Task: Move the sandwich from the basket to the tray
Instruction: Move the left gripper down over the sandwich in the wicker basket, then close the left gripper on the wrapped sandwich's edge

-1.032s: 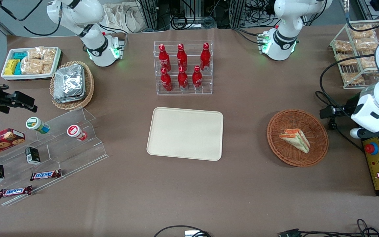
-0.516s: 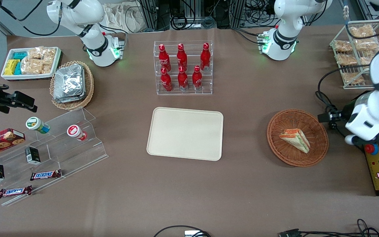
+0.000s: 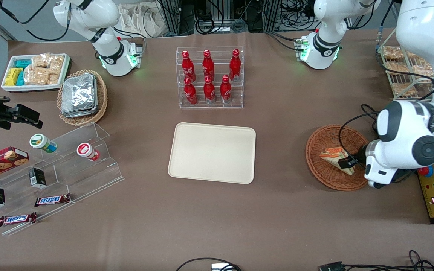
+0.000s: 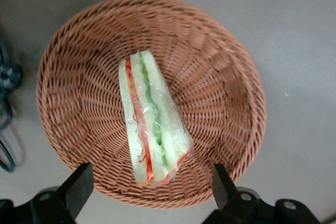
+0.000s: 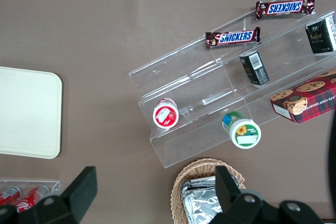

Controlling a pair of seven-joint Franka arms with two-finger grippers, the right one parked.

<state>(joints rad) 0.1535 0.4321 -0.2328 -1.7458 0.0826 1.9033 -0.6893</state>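
The sandwich (image 4: 151, 125), a plastic-wrapped triangular wedge with pale bread and orange, red and green layers, is seen lying on its side in the bowl of the round reddish-brown wicker basket (image 4: 220, 66), directly beneath the gripper (image 4: 149, 184) of the left arm. The gripper is held above the basket with its two dark fingers (image 4: 77, 186) spread wide, one to each side of the wedge's broader end, and nothing is touched by them. This placement is judged to be a line-up for a grasp across the thickness of the sandwich, since the layers run lengthwise between the fingers. The cream-beige tray (image 3: 212, 152) lies bare well away from the gripper, toward the middle of the table, and it is judged to be left open as the place of delivery. In the wrist view, the spread of the fingers and the run of the filling layers are shown, but the tray is not. In the front view, the tray and the basket (image 3: 328, 178) are shown together, while the right edge of the basket and part of the sandwich (image 3: 332, 153) are covered by the arm and its dark gripper, and the spread of the fingers cannot be read there.
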